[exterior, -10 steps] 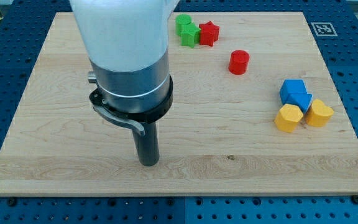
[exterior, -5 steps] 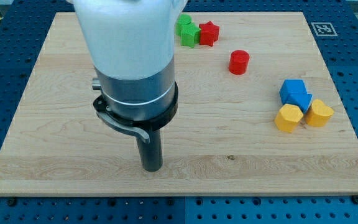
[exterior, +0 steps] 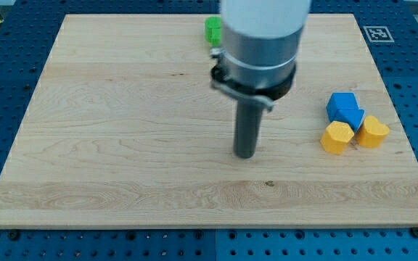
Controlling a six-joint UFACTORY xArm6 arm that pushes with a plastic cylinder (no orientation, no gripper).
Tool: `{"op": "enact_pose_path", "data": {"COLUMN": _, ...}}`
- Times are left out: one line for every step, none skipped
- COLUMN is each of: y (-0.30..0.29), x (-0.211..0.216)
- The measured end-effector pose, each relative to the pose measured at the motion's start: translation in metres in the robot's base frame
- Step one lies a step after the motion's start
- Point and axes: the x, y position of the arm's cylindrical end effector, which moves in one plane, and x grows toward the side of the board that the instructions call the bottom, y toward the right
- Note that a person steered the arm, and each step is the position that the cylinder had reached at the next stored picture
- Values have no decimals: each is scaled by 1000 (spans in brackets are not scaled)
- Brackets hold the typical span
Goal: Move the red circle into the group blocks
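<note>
Barely begun: tip (exterior: 245,155) mid-bench (exterior: 122,145), nine o'clock of blue (exterior: 344,109) and yellow blocks (exterior: 337,137), touching nothing; red circle hidden behind arm; no pincer fitted, state untellable.

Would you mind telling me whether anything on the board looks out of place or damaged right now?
Nothing looks damaged or spilled. My tip rests on bare wood, left of the blue block and two yellow blocks. The arm hides the red circle; only a green block shows at the top.
</note>
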Motion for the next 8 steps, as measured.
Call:
{"op": "enact_pose_path", "data": {"y": 6, "x": -17}}
{"op": "enact_pose_path", "data": {"y": 5, "x": -30}}
{"op": "enact_pose_path", "data": {"y": 4, "x": -76}}
{"op": "enact_pose_path", "data": {"y": 1, "x": -99}}
{"op": "enact_pose_path", "data": {"y": 1, "x": -110}}
{"op": "enact_pose_path", "data": {"y": 0, "x": -154}}
{"op": "enact_pose_path", "data": {"y": 10, "x": -168}}
{"op": "enact_pose_path", "data": {"y": 53, "x": -167}}
